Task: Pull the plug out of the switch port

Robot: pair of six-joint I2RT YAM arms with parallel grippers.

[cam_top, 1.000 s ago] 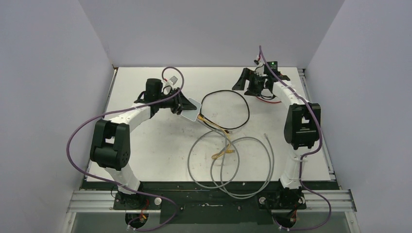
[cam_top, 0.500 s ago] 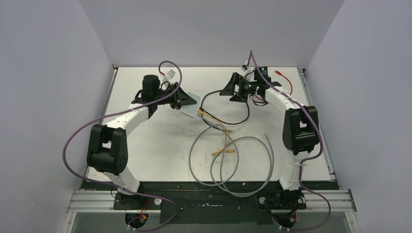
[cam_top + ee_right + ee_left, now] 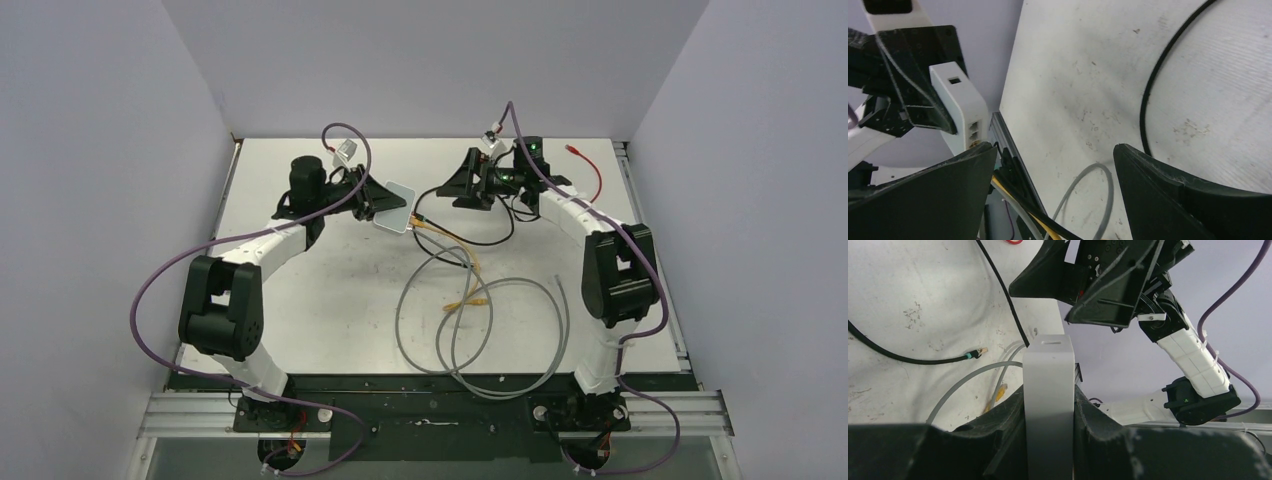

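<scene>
Two grippers faced each other in the upper centre of the overhead frame. The left gripper (image 3: pixel 1048 440) was pinching the switch (image 3: pixel 393 205) by its flat faces. It held the box roughly level, apparently clear of the table (image 3: pixel 300 290), so that the socket edge was turned toward the right gripper (image 3: pixel 462 186). That gripper's jaws were spread wide and empty.

A yellow cable (image 3: pixel 1034 216) and a black cable (image 3: pixel 1151 87) ran toward the sockets; which plug was meant could not be told. A grey cable (image 3: pixel 398 318) looped across the lower centre, and a red cable (image 3: pixel 590 170) lay well apart at upper right. The crowded leads would likely hamper the approach.
</scene>
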